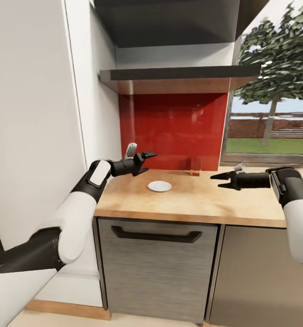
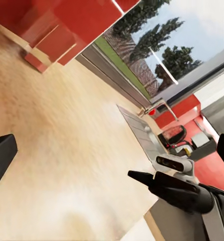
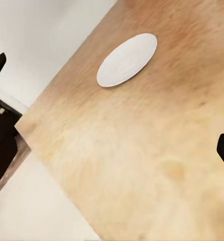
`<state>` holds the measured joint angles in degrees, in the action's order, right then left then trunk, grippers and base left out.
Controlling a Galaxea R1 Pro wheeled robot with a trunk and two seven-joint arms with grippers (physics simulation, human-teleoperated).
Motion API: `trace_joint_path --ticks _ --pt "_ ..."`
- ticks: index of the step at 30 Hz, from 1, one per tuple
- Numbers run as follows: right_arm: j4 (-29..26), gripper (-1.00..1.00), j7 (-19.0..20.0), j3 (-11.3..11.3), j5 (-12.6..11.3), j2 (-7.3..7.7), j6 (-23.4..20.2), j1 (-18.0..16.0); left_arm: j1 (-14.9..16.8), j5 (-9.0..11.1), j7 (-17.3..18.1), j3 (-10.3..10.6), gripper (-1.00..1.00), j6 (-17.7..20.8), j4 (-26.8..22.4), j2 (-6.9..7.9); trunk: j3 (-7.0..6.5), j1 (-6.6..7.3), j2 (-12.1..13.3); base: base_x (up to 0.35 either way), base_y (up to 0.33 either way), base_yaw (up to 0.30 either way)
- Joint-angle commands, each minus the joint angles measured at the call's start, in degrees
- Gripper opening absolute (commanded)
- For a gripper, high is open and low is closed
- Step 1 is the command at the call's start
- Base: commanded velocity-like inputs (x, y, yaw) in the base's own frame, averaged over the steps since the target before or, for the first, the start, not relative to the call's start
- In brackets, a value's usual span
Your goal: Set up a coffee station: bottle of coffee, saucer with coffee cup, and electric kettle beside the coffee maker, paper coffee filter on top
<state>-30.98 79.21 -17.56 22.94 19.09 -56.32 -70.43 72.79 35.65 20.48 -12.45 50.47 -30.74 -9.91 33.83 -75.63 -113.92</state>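
OK, I'm holding both arms out over the wooden countertop (image 1: 188, 200), w/ the head cam looking at the red backsplash (image 1: 172, 129) and the dark shelf (image 1: 178, 75) above it. My left gripper (image 1: 144, 162) is hovering above the counter's left end, fingers spread apart and nothing between them. My right gripper (image 1: 218, 180) is hanging over the counter's right part, pointing toward the left one, fingers parted w/ nothing in them either. The saucer (image 1: 159, 186) is lying flat on the counter, roughly between the two grippers but nearer the left one, just below and to the right of its tips, not touching either. It's sitting bare, no cup on it. Right wrist cam is showing that same saucer (image 3: 127, 59) flat on the wood near the counter's edge, w/ white wall beyond. At the back by the backsplash a small clear glass-like item (image 1: 195, 166) w/ a reddish base is standing upright; can't tell what it is. Left wrist cam is looking across the wood at my right gripper (image 2: 137, 176) and arm, w/ a sink (image 2: 142, 133) and faucet (image 2: 157, 105) behind it under the window (image 1: 274, 113). Below the counter I'm seeing a grey drawer front (image 1: 158, 268) w/ a dark handle (image 1: 156, 235).
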Motion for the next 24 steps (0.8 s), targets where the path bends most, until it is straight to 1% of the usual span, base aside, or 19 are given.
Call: trace_joint_path --ticks 1,2,3,7,10,11,12,13,14,15,17,19,20,21,22,23,24 --pt "0.4 1.0 0.5 -0.3 0.3 -0.43 -0.5 -0.1 0.1 -0.2 0.2 -0.5 1.0 -0.2 0.7 -0.09 0.07 -0.01 0.0 0.197 -0.154 0.0" --pt "0.7 1.0 0.5 -0.4 0.1 -0.84 -0.5 -0.1 0.1 -0.2 0.2 -0.4 1.0 -0.7 1.4 -0.09 0.07 -0.01 0.0 0.193 -0.151 0.0" --pt "1.2 1.0 0.5 -0.4 -0.2 -1.64 -0.4 -0.1 0.1 -0.2 0.2 -0.5 1.0 -1.8 2.7 -0.09 0.07 -0.01 0.0 0.137 -0.108 0.0" --pt "1.7 1.0 0.4 -0.4 -0.5 -3.05 -0.4 -0.1 0.1 -0.2 0.2 -0.4 1.0 -4.2 4.9 -0.09 0.07 -0.01 0.0 0.081 -0.063 0.0" --pt "1.9 1.0 -0.3 -0.4 -0.6 -4.09 -0.4 -0.1 0.1 -0.2 0.1 -0.4 1.0 -5.3 5.8 -0.09 0.07 -0.01 0.0 0.037 -0.029 0.0" --pt "2.0 1.0 -1.3 -0.4 -0.6 -4.67 -0.4 -0.1 0.1 -0.2 0.1 -0.4 1.0 -5.8 6.1 -0.09 0.07 -0.01 0.0 0.018 -0.014 0.0" --pt "2.0 1.0 -1.3 -0.4 -0.6 -4.67 -0.4 -0.1 0.1 -0.2 0.1 -0.4 1.0 -5.8 6.1 -0.09 0.07 -0.01 0.0 0.018 -0.014 0.0" --pt "2.0 1.0 -3.1 -0.4 -0.6 -5.43 -0.4 -0.1 0.1 -0.2 0.0 -0.5 1.0 -6.0 6.4 -0.09 0.07 -0.01 0.0 0.012 -0.009 0.0" --pt "2.1 1.0 -3.8 -0.4 -0.7 -5.81 -0.4 -0.1 0.1 -0.2 0.0 -0.5 1.0 -6.1 6.5 -0.09 0.07 -0.01 0.0 0.009 -0.007 0.0" --pt "2.1 1.0 -4.9 -0.4 -0.7 -6.55 -0.4 -0.1 0.1 -0.2 -0.1 -0.6 1.0 -6.3 6.6 -0.09 0.07 -0.01 0.0 0.006 -0.005 0.0" --pt "2.1 1.0 -5.7 -0.4 -0.7 -7.16 -0.4 -0.1 0.1 -0.2 -0.1 -0.7 1.0 -6.6 6.7 -0.09 0.07 -0.01 0.0 0.004 -0.003 0.0" --pt "2.1 1.0 -6.4 -0.4 -0.7 -8.14 -0.4 -0.1 0.1 -0.3 -0.2 -1.0 1.0 -7.5 6.9 -0.09 0.07 -0.01 0.0 0.002 -0.002 0.0" --pt "2.1 1.0 -6.7 -0.5 -0.7 -9.05 -0.4 -0.1 0.1 -0.3 -0.2 -1.2 1.0 -8.0 7.3 -0.09 0.07 -0.01 0.0 0.001 -0.001 0.0" --pt "2.1 1.0 -6.9 -0.6 -0.7 -9.51 -0.4 -0.1 0.1 -0.3 -0.2 -1.2 1.0 -8.2 7.6 -0.09 0.07 -0.01 0.0 0.001 -0.001 0.0" --pt "2.1 1.0 -7.7 -1.3 -0.7 -10.21 -0.4 -0.1 0.1 -0.3 -0.2 -1.3 1.0 -8.5 8.1 -0.09 0.07 -0.01 0.0 0.0 0.0 0.0" --pt "2.1 1.0 -8.3 -1.9 -0.7 -10.45 -0.4 -0.1 0.1 -0.3 -0.2 -1.4 1.0 -8.6 8.3 -0.09 0.07 -0.01 0.0 0.0 0.0 0.0" --pt "2.1 1.0 -9.9 -3.5 -0.7 -10.84 -0.4 -0.1 0.1 -0.3 -0.2 -1.4 1.0 -8.7 8.5 -0.09 0.07 -0.01 0.0 0.0 0.0 0.0"
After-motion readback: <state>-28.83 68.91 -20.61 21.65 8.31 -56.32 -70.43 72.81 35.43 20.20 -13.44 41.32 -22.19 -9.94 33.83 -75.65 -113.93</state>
